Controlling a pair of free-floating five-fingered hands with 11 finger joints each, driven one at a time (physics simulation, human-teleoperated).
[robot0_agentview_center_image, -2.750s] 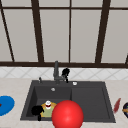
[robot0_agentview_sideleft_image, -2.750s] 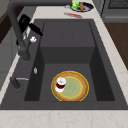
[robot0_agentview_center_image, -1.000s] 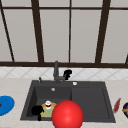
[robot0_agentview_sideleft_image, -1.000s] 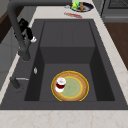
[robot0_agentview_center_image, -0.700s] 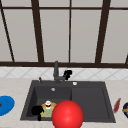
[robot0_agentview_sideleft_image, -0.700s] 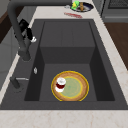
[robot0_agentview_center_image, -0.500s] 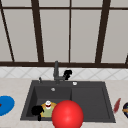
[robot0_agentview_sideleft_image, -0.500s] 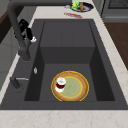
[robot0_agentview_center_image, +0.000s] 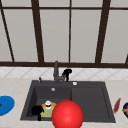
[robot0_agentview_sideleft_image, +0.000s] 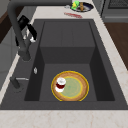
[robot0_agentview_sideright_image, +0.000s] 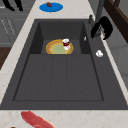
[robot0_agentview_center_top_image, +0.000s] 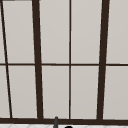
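My right hand (robot0_agentview_center_image: 67, 73) hovers just right of the dark faucet (robot0_agentview_center_image: 56, 72) at the back of the sink, its fingers drooping loosely and holding nothing. The left side view shows this hand (robot0_agentview_sideleft_image: 25, 25) behind the faucet neck (robot0_agentview_sideleft_image: 18, 37), and the right side view shows it (robot0_agentview_sideright_image: 102, 26) beside the faucet (robot0_agentview_sideright_image: 98, 11). My left hand (robot0_agentview_center_image: 37, 110) hangs at the basin's front left corner with fingers pointing down; its fingers (robot0_agentview_sideright_image: 12, 5) hang in front of the counter edge. A yellow plate (robot0_agentview_sideleft_image: 75, 87) lies in the basin with a small cup (robot0_agentview_sideleft_image: 60, 83) on it.
A big red ball (robot0_agentview_center_image: 67, 115) sits low at the front of the sink (robot0_agentview_center_image: 90, 100). A blue plate (robot0_agentview_center_image: 5, 105) lies on the left counter. On the right counter are a red strip (robot0_agentview_center_image: 116, 105) and a dish of food (robot0_agentview_sideleft_image: 81, 6).
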